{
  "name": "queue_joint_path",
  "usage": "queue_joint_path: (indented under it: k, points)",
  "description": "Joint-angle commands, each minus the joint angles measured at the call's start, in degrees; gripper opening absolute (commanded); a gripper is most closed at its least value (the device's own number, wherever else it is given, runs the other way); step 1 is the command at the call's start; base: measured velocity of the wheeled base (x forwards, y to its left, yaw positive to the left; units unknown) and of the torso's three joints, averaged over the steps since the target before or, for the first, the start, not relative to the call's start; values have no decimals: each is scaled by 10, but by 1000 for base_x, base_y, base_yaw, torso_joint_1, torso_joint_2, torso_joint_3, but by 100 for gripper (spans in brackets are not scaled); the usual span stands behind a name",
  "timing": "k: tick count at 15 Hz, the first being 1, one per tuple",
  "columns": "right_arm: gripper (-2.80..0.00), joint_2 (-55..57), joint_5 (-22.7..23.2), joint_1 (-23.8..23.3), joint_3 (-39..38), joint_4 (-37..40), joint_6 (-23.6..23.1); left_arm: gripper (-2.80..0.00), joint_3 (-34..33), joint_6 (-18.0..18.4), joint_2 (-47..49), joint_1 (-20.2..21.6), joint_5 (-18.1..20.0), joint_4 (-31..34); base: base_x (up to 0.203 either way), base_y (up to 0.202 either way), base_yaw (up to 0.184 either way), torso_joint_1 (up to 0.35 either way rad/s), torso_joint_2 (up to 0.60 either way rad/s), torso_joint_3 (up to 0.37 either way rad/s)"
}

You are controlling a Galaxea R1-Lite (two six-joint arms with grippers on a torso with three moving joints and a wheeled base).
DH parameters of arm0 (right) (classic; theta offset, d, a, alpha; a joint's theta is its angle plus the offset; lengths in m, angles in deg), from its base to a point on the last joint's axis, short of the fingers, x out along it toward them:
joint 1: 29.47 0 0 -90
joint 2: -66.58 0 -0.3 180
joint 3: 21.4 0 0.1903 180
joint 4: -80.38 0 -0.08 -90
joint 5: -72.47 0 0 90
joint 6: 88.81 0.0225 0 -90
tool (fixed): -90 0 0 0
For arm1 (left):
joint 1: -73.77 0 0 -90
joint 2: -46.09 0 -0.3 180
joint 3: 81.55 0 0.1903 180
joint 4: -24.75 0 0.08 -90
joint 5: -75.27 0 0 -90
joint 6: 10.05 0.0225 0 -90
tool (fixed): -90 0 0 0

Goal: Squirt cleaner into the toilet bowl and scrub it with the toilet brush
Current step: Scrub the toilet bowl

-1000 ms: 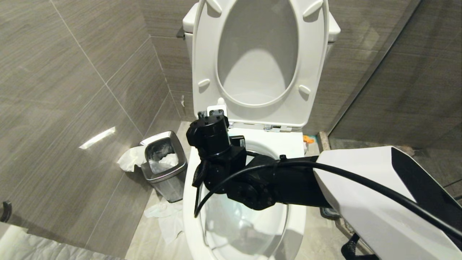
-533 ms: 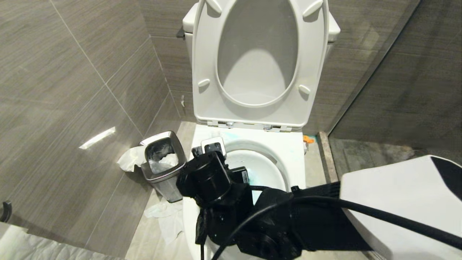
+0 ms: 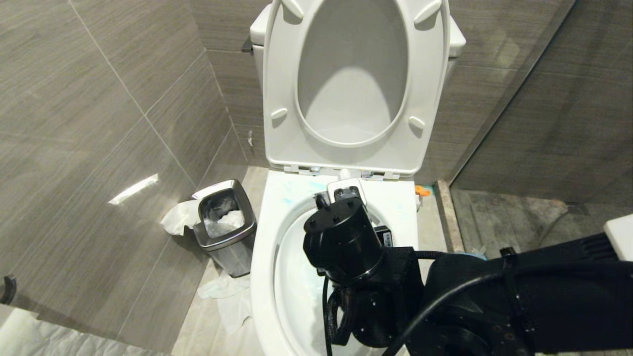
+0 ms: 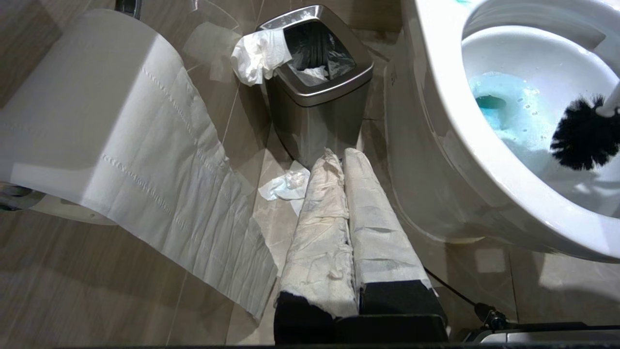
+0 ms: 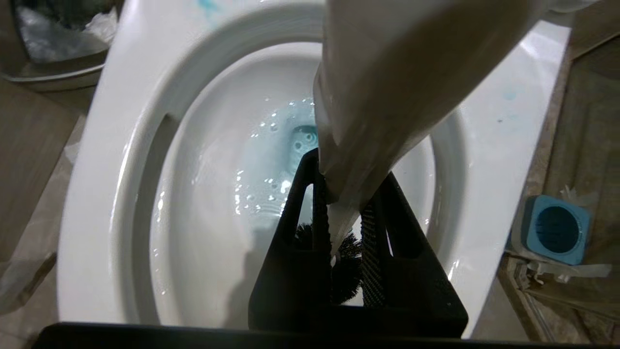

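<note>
- The left gripper (image 4: 358, 203) is parked low beside the toilet on its left, its paper-wrapped jaws pressed together on nothing; it is not seen in the head view.
- The right gripper (image 5: 346, 228) is held over the toilet bowl (image 3: 262, 277), nearer the work by far, its jaws pinching the toilet brush (image 5: 387, 87) by its pale handle.
- The brush's long axis runs from the jaws downward into the basin, so the black bristle head (image 4: 583, 133) lies below and beyond the jaws, just above the water, near the right inner wall.
- The cleaner (image 4: 508, 111) is seen as a blue tint in the water at the drain, to the left of the bristles; scrubbing is judged to call for a sweep that way.
- The bristle head is shown clear of the water by the left wrist view alone; in the head view it is hidden under the right arm.
- Farther left a steel bin (image 3: 225, 225) stands on the floor; a blue holder (image 5: 557, 230) is seen clearly only in the right wrist view, right of the toilet.
</note>
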Motion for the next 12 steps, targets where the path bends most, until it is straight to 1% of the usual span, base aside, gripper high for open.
queue_joint_path:
  k: [1,5,8,9,10,12]
  points:
    - [-280,1,-3,-36,19,-1,-7,-280,-1,0,1,0,0,0,0,0,0,0,0,0]
    - [-280,57,-13,-79,120,-1,-30,-280,-1,0,1,0,0,0,0,0,0,0,0,0]
    - [-280,95,-19,-83,217,1,-38,-280,-1,0,1,0,0,0,0,0,0,0,0,0]
    - [-280,111,-20,-83,250,2,-47,-280,-1,0,1,0,0,0,0,0,0,0,0,0]
    - [-280,132,-20,-83,271,3,-57,-280,-1,0,1,0,0,0,0,0,0,0,0,0]
    - [-280,167,-21,-83,292,3,-64,-280,-1,0,1,0,0,0,0,0,0,0,0,0]
